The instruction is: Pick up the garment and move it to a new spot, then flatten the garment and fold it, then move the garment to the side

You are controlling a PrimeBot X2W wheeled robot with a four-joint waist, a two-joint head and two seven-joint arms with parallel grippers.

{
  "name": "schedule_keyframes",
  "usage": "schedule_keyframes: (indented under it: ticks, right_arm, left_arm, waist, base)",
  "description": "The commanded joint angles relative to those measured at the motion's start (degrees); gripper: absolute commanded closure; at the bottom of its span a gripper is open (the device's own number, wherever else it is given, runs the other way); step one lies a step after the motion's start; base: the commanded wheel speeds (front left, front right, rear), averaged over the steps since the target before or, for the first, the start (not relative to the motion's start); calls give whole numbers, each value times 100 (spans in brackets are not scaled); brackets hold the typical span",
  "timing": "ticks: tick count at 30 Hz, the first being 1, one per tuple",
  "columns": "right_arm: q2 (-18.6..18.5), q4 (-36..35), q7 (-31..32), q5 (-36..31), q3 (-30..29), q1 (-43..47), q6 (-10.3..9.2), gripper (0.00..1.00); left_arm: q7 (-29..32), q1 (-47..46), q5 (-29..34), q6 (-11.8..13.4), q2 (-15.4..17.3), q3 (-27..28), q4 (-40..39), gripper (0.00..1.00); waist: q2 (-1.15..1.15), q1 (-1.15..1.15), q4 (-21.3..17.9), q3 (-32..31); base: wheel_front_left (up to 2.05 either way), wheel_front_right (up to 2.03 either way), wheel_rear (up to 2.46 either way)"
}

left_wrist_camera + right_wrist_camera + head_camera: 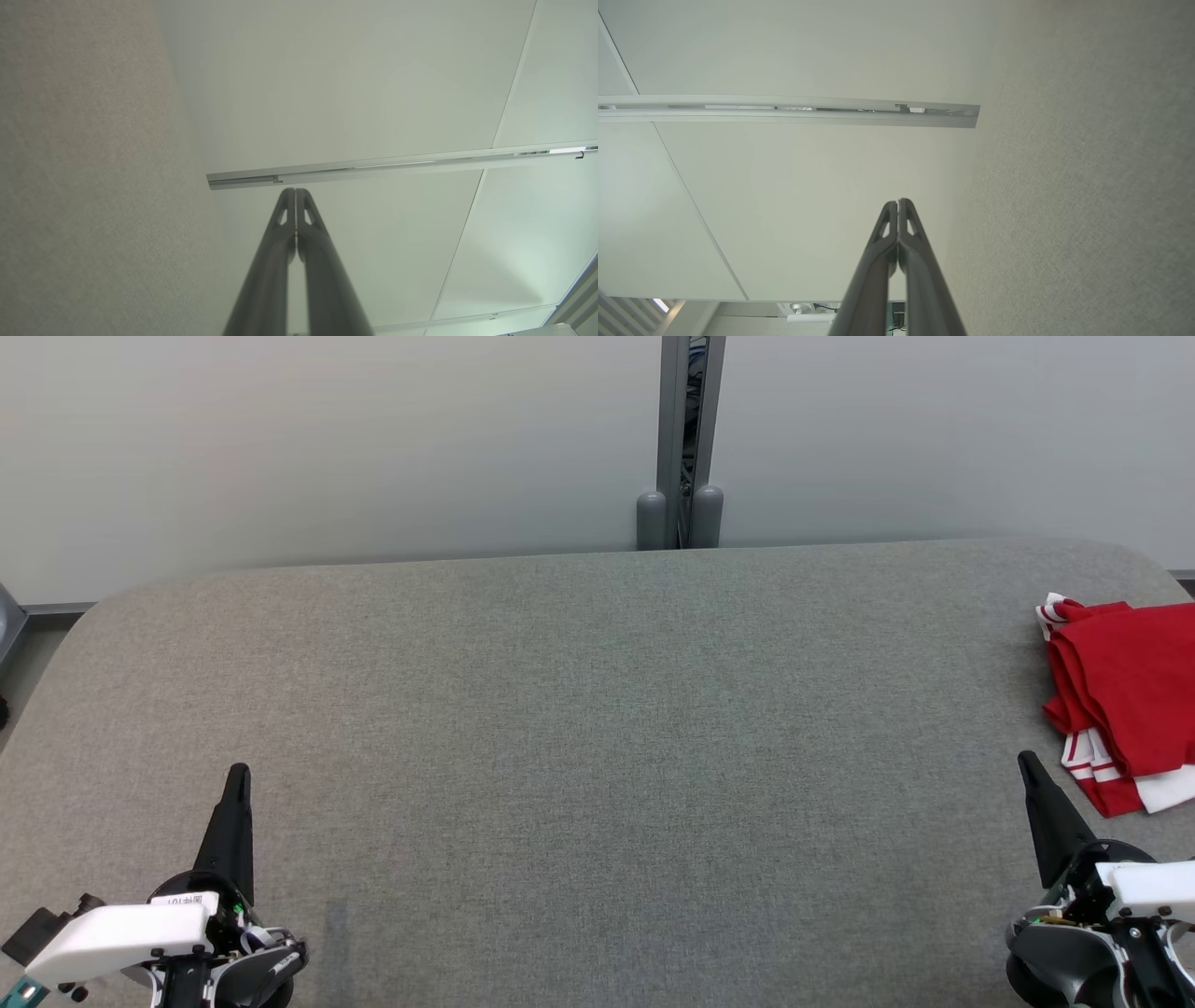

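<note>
The red-and-white garment lies folded at the worktop's 3 o'clock edge. The left claw sits at 8 o'clock. The right claw sits at 4 o'clock, near the garment but apart from it. Both are pressed together, pinching nothing, tips toward 12 o'clock.

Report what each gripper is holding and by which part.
Nothing is held. The left gripper and right gripper are both shut and empty; the red garment lies apart on the grey table.
</note>
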Motion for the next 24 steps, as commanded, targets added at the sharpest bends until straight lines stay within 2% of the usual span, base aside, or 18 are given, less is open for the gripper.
schedule_keyframes:
  ticks: [1,24]
  right_arm:
    - [-40,-21,-20,0,-5,-32,2,100]
    - [-55,-30,-43,21,11,-35,2,100]
  left_arm:
    - [15,-86,22,15,25,28,-5,100]
    - [32,-87,47,13,6,47,-5,100]
  waist:
    - [0,0,0,0]
    - [0,0,0,0]
  base:
    - [0,0,0]
    - [0,0,0]
